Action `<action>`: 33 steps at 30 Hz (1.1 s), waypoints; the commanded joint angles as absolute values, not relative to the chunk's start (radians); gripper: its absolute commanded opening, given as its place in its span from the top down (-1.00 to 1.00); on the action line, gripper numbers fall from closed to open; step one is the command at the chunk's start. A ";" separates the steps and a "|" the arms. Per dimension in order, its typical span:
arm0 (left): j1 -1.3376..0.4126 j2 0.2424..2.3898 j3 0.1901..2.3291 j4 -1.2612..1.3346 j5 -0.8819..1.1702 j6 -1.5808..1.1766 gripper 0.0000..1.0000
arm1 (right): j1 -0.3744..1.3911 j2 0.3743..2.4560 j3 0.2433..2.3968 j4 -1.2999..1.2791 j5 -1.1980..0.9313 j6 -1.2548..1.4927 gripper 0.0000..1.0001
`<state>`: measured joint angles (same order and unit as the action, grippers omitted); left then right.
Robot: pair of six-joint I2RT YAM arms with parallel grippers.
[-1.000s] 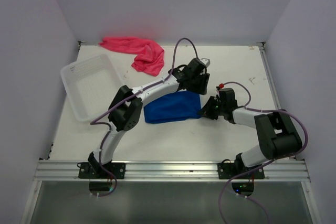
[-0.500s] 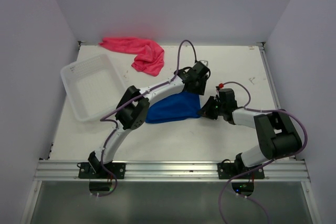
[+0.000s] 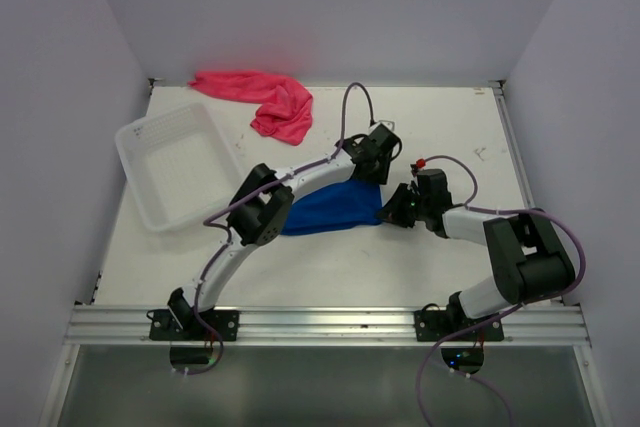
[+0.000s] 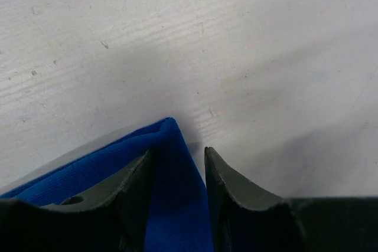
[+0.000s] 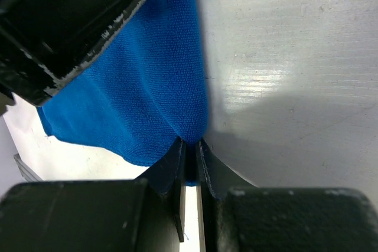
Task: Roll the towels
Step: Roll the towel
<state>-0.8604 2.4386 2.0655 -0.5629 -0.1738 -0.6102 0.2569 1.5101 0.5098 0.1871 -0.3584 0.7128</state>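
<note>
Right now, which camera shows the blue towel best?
Top external: the blue towel shows nearly whole, with the left arm crossing it. Left wrist shows only a corner inside the left gripper; right wrist shows an edge pinched by the right gripper.

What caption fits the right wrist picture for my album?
The right pincer, shut tight, pinches the edge of the blue towel on the white table.

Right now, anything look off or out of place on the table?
Nothing is spilled or damaged. The pink towel lies crumpled at the far left, not laid flat. The white basket sits askew on the left side, turned off square. The blue towel is mid-table, with a corner pinched in the right gripper.
</note>
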 commanded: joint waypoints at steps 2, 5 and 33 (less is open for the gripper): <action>-0.867 2.477 2.111 -0.551 -0.207 -0.637 0.16 | 0.259 1.536 0.456 0.060 -0.284 0.641 1.00; -0.871 2.488 2.121 -0.564 -0.222 -0.649 0.26 | 0.261 1.514 0.448 0.055 -0.279 0.643 1.00; -0.885 2.404 2.115 -0.577 -0.123 -0.696 1.00 | 0.598 1.203 0.497 -0.281 0.207 0.630 1.00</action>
<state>-0.8951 2.4657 2.1292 -0.6380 -0.1368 -0.6743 0.5549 1.2411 0.4870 -0.1158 0.1234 0.6472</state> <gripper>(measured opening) 0.013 0.099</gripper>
